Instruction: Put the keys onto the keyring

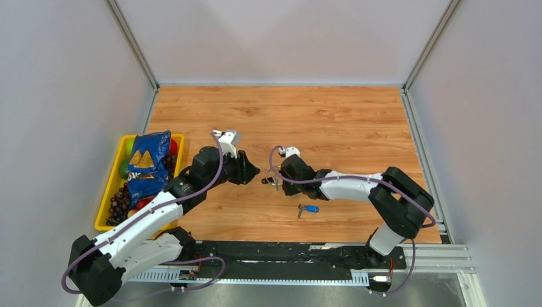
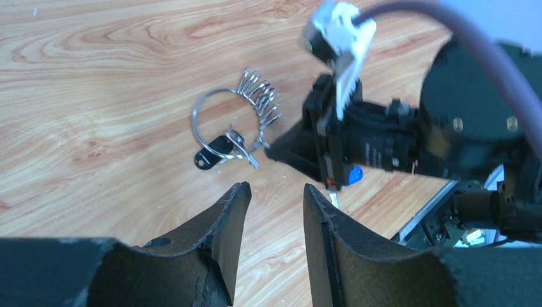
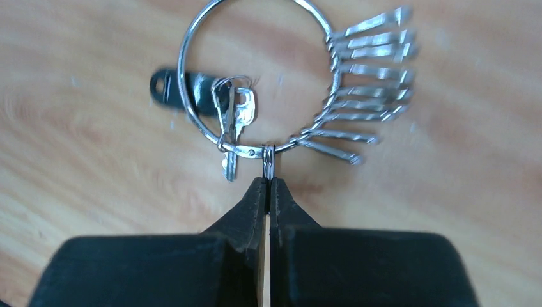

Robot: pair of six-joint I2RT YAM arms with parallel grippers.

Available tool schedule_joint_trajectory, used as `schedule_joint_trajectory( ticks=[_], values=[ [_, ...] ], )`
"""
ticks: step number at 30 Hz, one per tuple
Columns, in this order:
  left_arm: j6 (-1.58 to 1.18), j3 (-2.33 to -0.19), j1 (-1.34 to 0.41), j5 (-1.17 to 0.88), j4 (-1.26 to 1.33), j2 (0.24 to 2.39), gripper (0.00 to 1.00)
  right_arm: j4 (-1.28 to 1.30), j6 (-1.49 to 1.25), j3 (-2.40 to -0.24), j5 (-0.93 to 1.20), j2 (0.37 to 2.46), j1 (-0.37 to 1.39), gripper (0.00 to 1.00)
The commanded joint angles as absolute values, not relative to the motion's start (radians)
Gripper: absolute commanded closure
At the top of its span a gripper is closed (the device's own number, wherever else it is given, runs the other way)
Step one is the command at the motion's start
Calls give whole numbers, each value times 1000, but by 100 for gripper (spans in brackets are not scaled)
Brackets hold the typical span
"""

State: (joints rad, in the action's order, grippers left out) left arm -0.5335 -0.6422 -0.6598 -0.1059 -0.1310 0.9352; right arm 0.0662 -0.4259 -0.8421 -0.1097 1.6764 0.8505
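Keyring [image 3: 183, 96]: thin round silver wire, lying flat on the wood-grain table [image 1: 332, 121] between the two arms. Expect it to be light, stiff and slippery, so it will likely slide on the smooth surface unless pinned. The best hold point is the small tab at its near edge, where the right gripper [image 3: 268, 185] is pinched closed. A fan of narrow silver clips [image 3: 371, 70] lines one side. Two small silver keys [image 3: 238, 112] hang from a loop. The black-headed key [image 3: 167, 86] lies across the wire, and whether it is threaded cannot be told. The blue-headed key [image 1: 311, 208] lies well apart. The left gripper [image 2: 276, 192] is partly open, empty, near the ring.
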Motion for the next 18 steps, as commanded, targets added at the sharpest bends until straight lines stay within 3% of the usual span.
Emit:
schedule_joint_trajectory(
  ticks=[1,7,8,11,14,18],
  values=[
    [-530,-643,-660,-153,-150,873,53,160,-541,-737,-161,1580,985,100],
    [-532,-645,-660,-157,-202,812,53,171,-633,-733,-171,1523,1131,100],
    [-531,-642,-660,-154,-213,802,53,174,-636,-732,-178,1525,1138,96],
    [-535,-634,-660,-137,-226,765,52,187,-654,-724,-198,1529,1141,73],
    [-535,-627,-660,-131,-239,753,52,192,-670,-706,-206,1479,1144,61],
    [-537,-622,-660,-138,-248,747,52,219,-678,-683,-208,1362,1155,56]
  ],
)
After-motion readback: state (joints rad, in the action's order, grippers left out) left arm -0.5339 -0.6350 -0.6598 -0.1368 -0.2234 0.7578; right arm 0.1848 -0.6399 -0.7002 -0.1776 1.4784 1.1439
